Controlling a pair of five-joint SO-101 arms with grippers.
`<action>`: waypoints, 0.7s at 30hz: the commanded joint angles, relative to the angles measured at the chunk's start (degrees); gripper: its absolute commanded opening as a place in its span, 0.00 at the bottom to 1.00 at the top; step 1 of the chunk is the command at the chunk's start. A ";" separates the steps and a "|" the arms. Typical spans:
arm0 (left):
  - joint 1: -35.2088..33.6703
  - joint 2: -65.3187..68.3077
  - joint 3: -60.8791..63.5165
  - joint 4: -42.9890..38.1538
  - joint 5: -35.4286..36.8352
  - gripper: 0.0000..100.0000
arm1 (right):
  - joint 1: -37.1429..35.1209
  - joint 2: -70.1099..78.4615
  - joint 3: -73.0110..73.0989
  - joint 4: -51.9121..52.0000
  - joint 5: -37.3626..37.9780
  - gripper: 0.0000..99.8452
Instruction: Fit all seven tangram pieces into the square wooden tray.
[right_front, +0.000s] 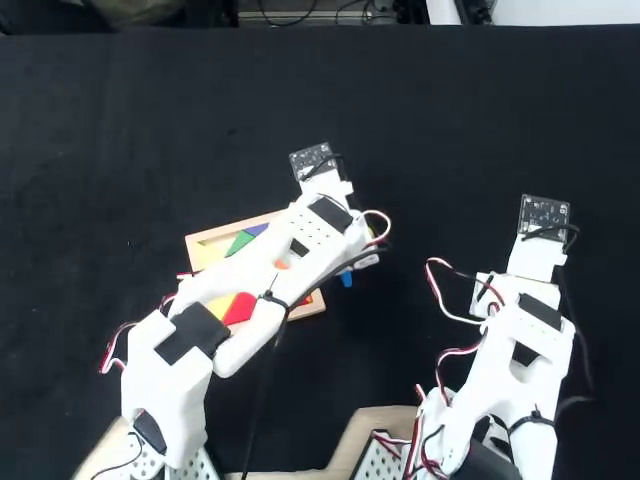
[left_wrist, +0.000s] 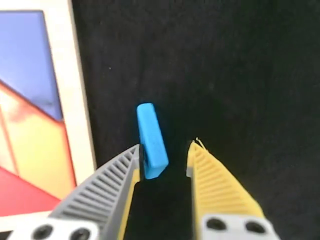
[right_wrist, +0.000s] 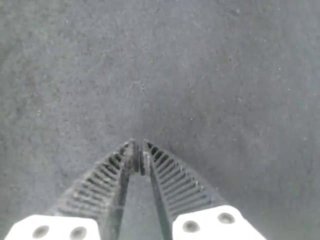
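Note:
The square wooden tray (left_wrist: 79, 95) holds blue, orange-yellow and red pieces and lies beside my left gripper (left_wrist: 165, 147). In the high view the tray (right_front: 205, 242) is mostly covered by the left arm, with green, blue, yellow and red pieces showing. A small blue piece (left_wrist: 151, 140) stands on edge on the black cloth just outside the tray rim. It sits between the open left fingers, against the grey one and apart from the yellow one. The same blue piece (right_front: 346, 278) peeks out under the left gripper. My right gripper (right_wrist: 138, 156) is shut on nothing, low over bare cloth.
Black cloth covers the table. The right arm (right_front: 520, 330) stands to the right of the tray. The arms' wooden base boards (right_front: 370, 440) lie at the near edge. Open cloth lies behind the tray and on the left.

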 joint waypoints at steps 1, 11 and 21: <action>0.57 -0.44 -0.13 2.02 0.62 0.11 | -0.97 0.48 -1.63 -0.88 0.44 0.01; 0.13 -0.44 -0.22 1.85 0.44 0.03 | -0.97 0.48 -1.63 -0.88 0.44 0.01; -0.40 -6.77 -6.11 8.26 -27.16 0.03 | -0.97 0.48 -1.54 -0.97 0.44 0.01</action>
